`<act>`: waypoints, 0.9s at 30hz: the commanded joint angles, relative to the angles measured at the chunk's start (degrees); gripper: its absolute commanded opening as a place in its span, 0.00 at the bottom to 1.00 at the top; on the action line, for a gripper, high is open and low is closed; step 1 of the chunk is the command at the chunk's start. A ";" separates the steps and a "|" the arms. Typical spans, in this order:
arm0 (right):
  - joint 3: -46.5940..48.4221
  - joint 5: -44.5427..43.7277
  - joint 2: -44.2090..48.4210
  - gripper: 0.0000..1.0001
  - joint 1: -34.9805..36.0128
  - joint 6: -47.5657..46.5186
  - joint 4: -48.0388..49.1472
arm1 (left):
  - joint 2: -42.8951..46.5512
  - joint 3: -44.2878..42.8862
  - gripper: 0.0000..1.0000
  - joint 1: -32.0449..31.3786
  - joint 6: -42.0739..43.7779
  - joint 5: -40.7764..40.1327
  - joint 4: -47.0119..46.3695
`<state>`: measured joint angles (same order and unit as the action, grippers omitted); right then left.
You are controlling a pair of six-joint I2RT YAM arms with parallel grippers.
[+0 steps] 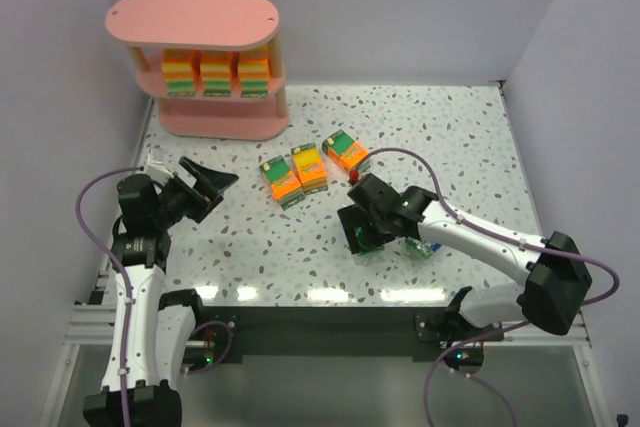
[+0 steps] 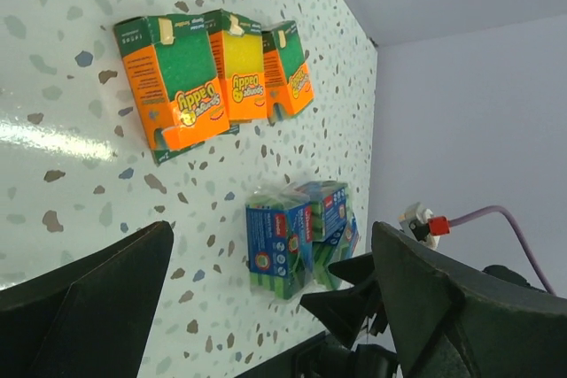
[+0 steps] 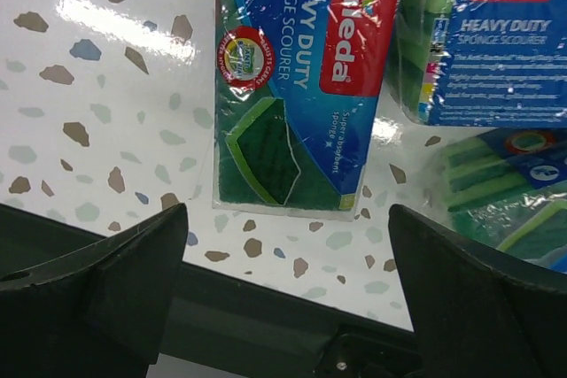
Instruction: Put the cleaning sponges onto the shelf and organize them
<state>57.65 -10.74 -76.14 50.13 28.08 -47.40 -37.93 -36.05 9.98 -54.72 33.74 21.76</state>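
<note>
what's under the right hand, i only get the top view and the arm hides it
Observer: A blue-green sponge pack. In the right wrist view it lies flat on the table, and its label reads Vileda Heavy Duty.
Operator: how many down there
Observer: Three show in that view: that one, a second pack at upper right and a third pack at lower right.
Operator: is the hand shut on one
Observer: No. The right hand is open, with one finger on either side of the first pack and neither touching it.
</note>
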 commanded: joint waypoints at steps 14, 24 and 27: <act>-2.89 -2.52 -12.96 0.99 -0.03 2.60 14.79 | 2.34 -0.86 1.00 -0.22 7.87 3.18 9.88; 1.14 6.95 -14.39 0.68 -0.03 2.95 17.60 | 3.92 -0.77 1.00 -0.22 14.02 0.90 17.61; 5.35 8.90 -17.62 0.67 0.23 3.74 16.81 | 4.88 -0.95 1.00 -0.13 13.41 0.36 18.41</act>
<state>57.36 -5.76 -93.38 50.13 30.70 -33.21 -34.28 -36.10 9.98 -43.18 34.50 37.95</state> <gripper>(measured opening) 0.735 0.997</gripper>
